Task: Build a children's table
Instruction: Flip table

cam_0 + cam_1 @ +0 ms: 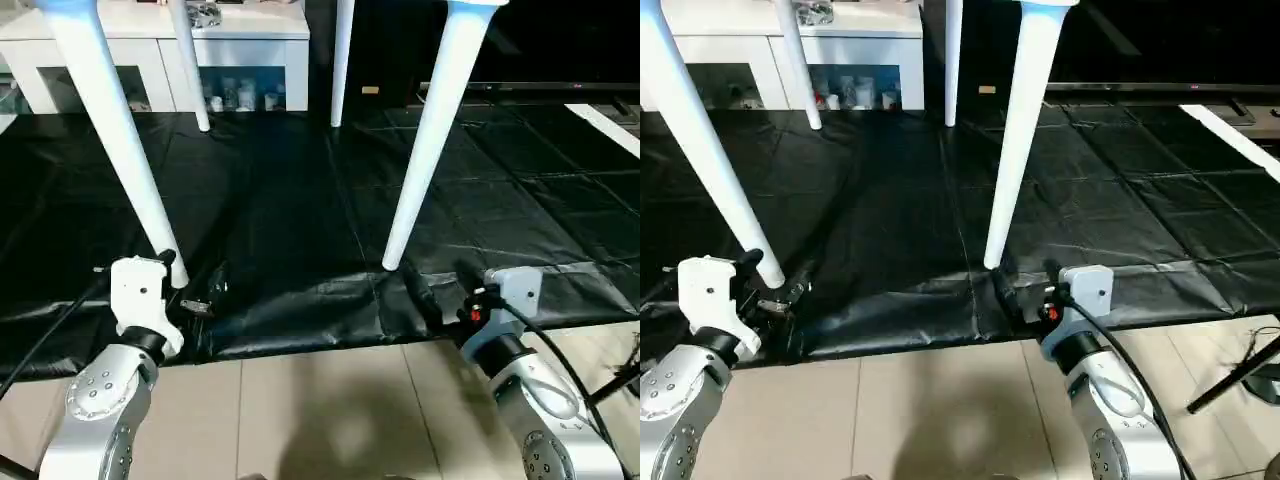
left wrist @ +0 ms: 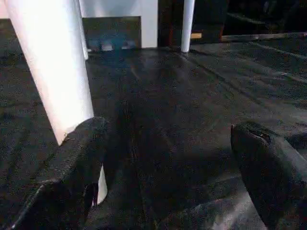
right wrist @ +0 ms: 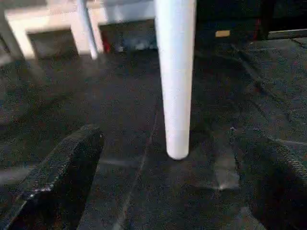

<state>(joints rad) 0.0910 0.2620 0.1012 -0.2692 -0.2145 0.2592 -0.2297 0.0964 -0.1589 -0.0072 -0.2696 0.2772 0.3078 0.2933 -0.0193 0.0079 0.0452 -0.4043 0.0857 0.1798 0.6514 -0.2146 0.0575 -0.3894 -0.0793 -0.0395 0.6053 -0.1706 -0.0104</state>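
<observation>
Table (image 1: 440,130) stands on black mat (image 1: 300,200) – lots of room btwn white legs. My left gripper (image 2: 168,158) & right gripper (image 3: 172,177) – wide open, holding nothing.

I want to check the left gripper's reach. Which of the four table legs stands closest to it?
The near-left leg: its foot stands right beside the left gripper; the other three legs stand farther right or back.

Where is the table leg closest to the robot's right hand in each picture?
Left eye view: the near right leg slants from top centre-right down to the black sheet.
Right eye view: the same leg stands just right of centre.
Left wrist view: I cannot pick it out here.
Right wrist view: it stands in the middle, foot on the sheet.
Shared landmark: the white cabinet behind.
</observation>
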